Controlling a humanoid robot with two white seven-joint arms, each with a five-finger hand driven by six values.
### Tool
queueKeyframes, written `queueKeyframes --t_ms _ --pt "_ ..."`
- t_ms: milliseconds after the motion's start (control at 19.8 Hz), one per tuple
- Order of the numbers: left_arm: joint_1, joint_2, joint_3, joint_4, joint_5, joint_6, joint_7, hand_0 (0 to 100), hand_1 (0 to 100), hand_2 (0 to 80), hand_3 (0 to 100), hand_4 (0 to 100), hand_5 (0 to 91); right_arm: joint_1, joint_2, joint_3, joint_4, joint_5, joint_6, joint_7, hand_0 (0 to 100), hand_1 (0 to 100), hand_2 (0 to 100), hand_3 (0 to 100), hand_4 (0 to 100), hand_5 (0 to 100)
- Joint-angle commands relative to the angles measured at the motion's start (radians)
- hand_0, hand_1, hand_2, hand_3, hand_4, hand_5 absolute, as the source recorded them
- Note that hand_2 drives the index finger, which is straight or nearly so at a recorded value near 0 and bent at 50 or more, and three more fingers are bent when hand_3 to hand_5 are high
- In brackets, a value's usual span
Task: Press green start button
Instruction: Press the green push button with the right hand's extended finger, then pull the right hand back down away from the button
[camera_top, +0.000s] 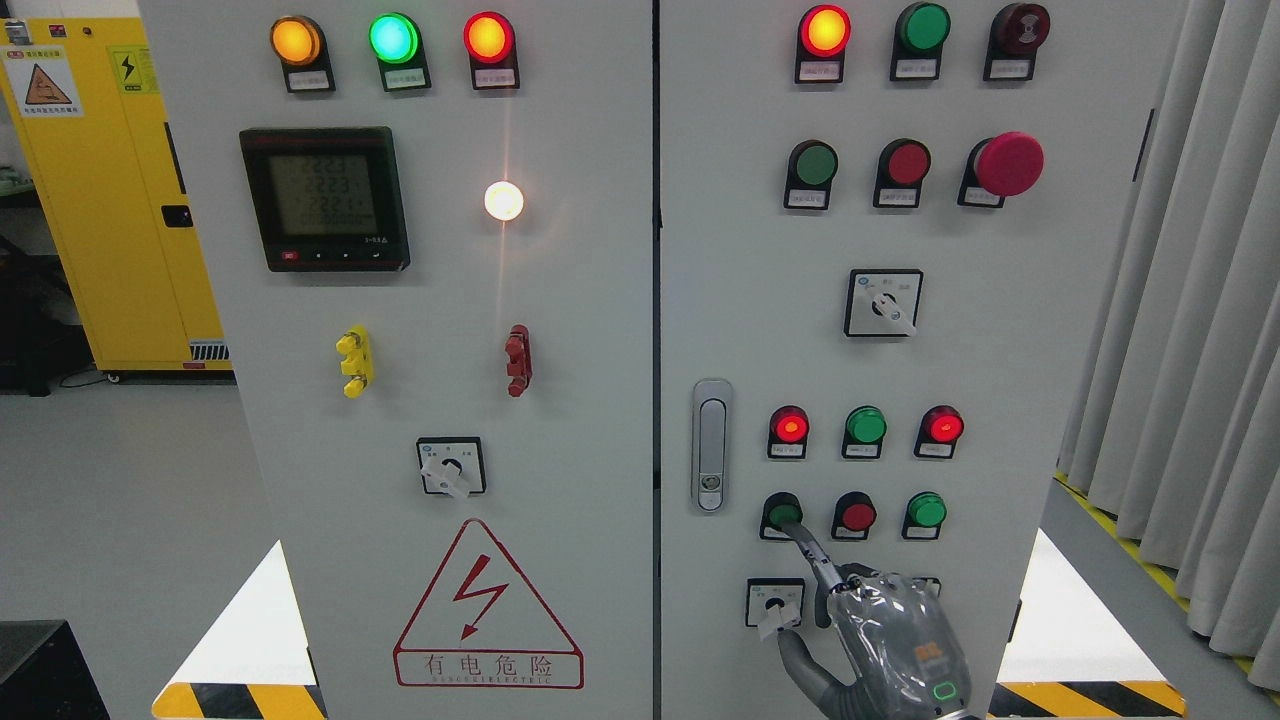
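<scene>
The extended index finger (808, 548) of the right hand (885, 640) lies with its tip on the green start button (782, 514), at the left end of the lowest button row on the right cabinet door (1000, 330). The remaining fingers are curled toward the palm and hold nothing; the thumb (800, 665) points down and left, close to the rotary selector switch (774, 603) below the button. The left hand is not in view.

Risks from this position:

1. Incomplete actuation. The fingertip sits on the lower right edge of the button rather than its centre (contact depth cannot be read from this view). An off-centre push may slide off the cap, or tilt it without closing the contact.

2. Wrong control. The red button (856, 516) stands just beside the green one, to its right. A lateral slip of the fingertip in that direction would probably trigger the opposite function.

3. Unintended selector movement. The thumb and knuckles are near the selector switch. Advancing the whole hand instead of the finger alone could nudge its white lever.

4. Oblique force. The finger approaches from below and to the right, so part of the push runs along the panel rather than into it.
</scene>
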Motion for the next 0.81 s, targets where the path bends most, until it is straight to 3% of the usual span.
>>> queueKeyframes --t_ms 0,555,756 --pt "0.0 0.0 0.0 0.0 0.0 -0.001 0.0 12 56 0.0 0 0 0.0 -0.008 0.031 0.0 0.011 -0.003 0.003 0.003 49 77 0 77 77 80" --pt "0.0 0.0 0.0 0.0 0.0 -0.001 0.0 12 56 0.0 0 0 0.0 0.036 0.038 0.014 -0.058 -0.029 -0.003 -0.016 51 76 0 76 76 79" --pt "0.0 0.0 0.0 0.0 0.0 -0.001 0.0 12 56 0.0 0 0 0.0 0.042 0.038 0.03 -0.093 -0.086 -0.004 -0.065 52 75 0 76 76 79"
